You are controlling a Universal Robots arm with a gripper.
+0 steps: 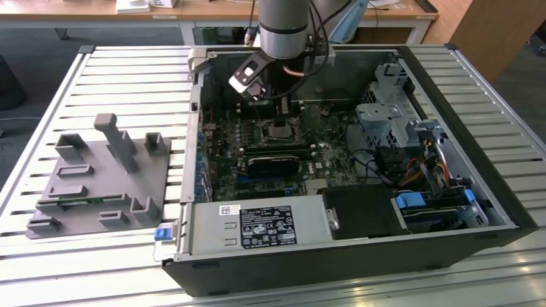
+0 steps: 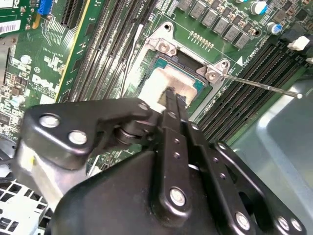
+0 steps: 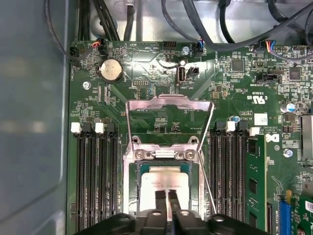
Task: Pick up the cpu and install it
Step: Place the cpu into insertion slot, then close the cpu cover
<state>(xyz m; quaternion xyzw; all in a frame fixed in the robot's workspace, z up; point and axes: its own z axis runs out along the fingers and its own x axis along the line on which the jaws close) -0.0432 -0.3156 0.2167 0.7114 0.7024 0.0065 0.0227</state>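
**As the Claw Hangs Narrow Over the Socket, the CPU Lies Inside It**

Where the first wrist view looks down past the arm's own hardware, the claw (image 3: pixel 166 195) comes nearest. Its two black fingers (image 3: pixel 160 201) stand narrow, side by side, with a thin slit between them and nothing gripped in that slit. Their tips sit over the middle of the cpu (image 3: pixel 164 177) (whether they press on its metal top or hover just off it, I cannot tell).

The cpu lies flat inside the silver socket frame (image 3: pixel 130 186) on the green motherboard (image 3: pixel 230 98), and its grey top shows bare on either side of the fingers. Just beyond it the load plate (image 3: pixel 168 102) stands swung back and open. In the second wrist view the thin retention lever (image 2: pixel 261 85) juts out slantwise from the frame's corner.

Black memory slots (image 3: pixel 95 181) flank the socket on both sides. Farther along the board sits a round coin battery (image 3: pixel 111 70), and past that dark cables (image 3: pixel 195 22) loop against the case wall.

In the exterior view the arm (image 1: pixel 283 25) reaches down into the open computer case (image 1: pixel 341 272), which lies open side up on a slatted desk (image 1: pixel 119 70). A grey moulded holder (image 1: pixel 85 185) rests on the desk beside the case, at the exterior view's left.
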